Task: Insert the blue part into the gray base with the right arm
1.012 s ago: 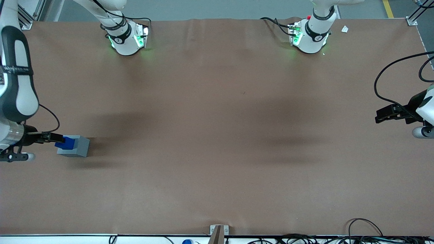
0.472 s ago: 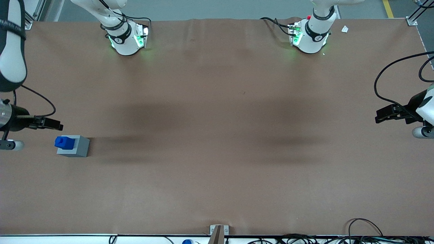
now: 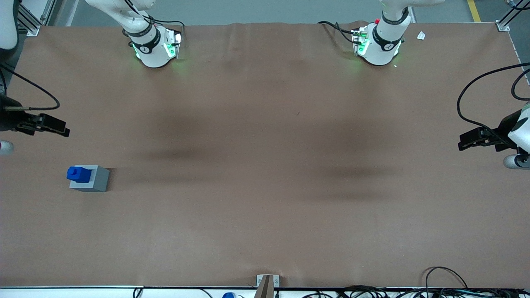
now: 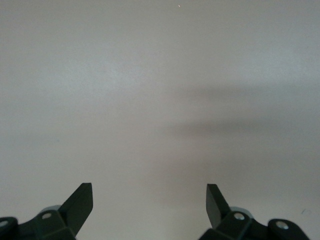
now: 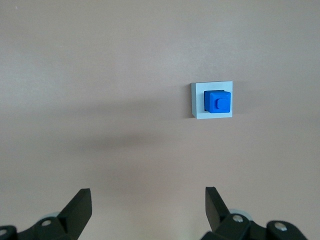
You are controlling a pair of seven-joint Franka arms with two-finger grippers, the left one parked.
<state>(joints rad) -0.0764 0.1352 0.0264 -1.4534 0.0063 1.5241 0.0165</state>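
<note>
The blue part stands upright in the recess of the gray base, its rounded stub up, near the working arm's end of the table. The wrist view looks down on the same pair, the blue part seated in the gray base. My right gripper hangs above the table, farther from the front camera than the base and well apart from it. It is open, with only bare table between its fingers.
Brown table cover spreads across the whole view. Two arm bases sit at the edge farthest from the front camera. Cables lie along the nearest edge.
My right gripper let go of the blue part, leaving it in the gray base, then rose and drew away from the front camera. The part and base stayed put.
</note>
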